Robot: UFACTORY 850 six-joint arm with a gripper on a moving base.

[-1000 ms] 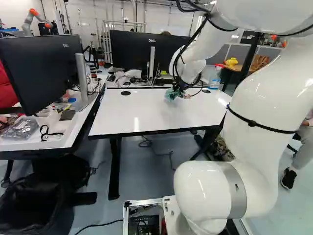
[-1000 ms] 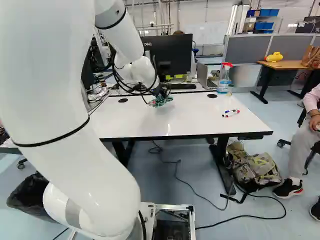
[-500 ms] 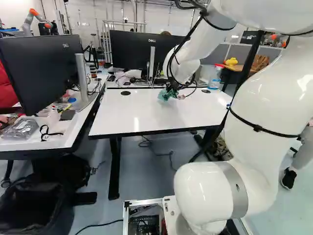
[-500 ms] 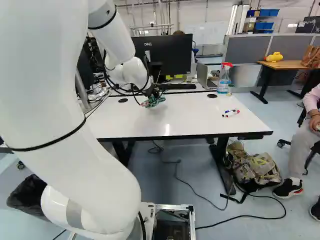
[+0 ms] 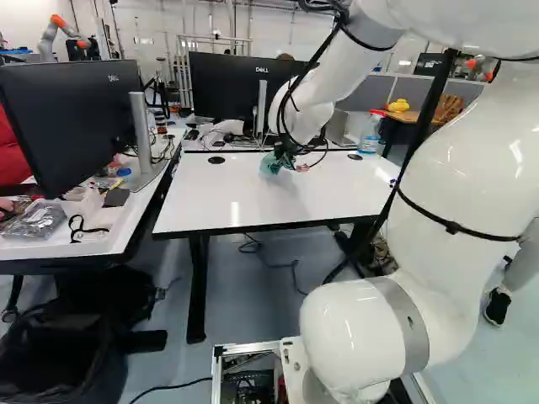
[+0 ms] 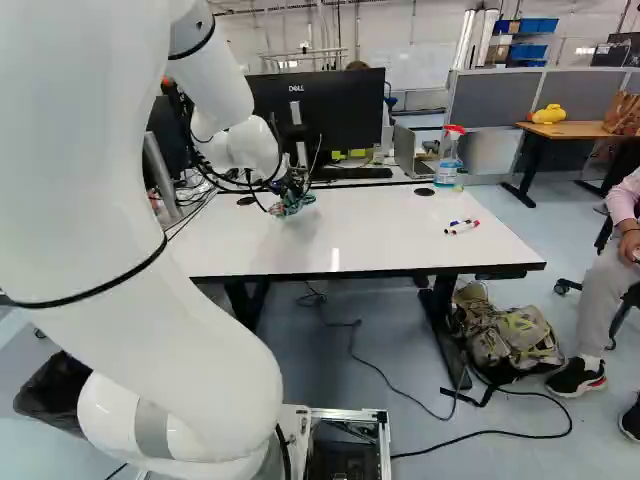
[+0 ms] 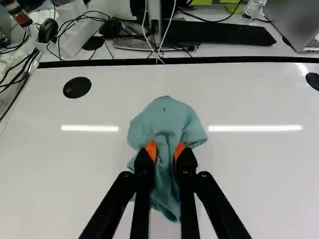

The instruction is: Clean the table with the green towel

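From here, the arm (image 5: pixel 455 168) runs off the top of both base views and, in the right one, hides the bench's (image 6: pixel 380 230) near left corner; the pincer's (image 6: pixel 288 192) fingertips look too small there, and the laptop (image 7: pixel 294 20) is cut off in the wrist view.

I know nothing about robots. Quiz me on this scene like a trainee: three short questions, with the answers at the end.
1. True or false: the black two-fingered gripper is clamped on the soft green towel.

2. What colour are the gripper's pads?
a) blue
b) orange
c) yellow

3. Fill in the blank: the slim marker pens lie on the white rectangular ____.

Key: 1. True; 2. b; 3. table
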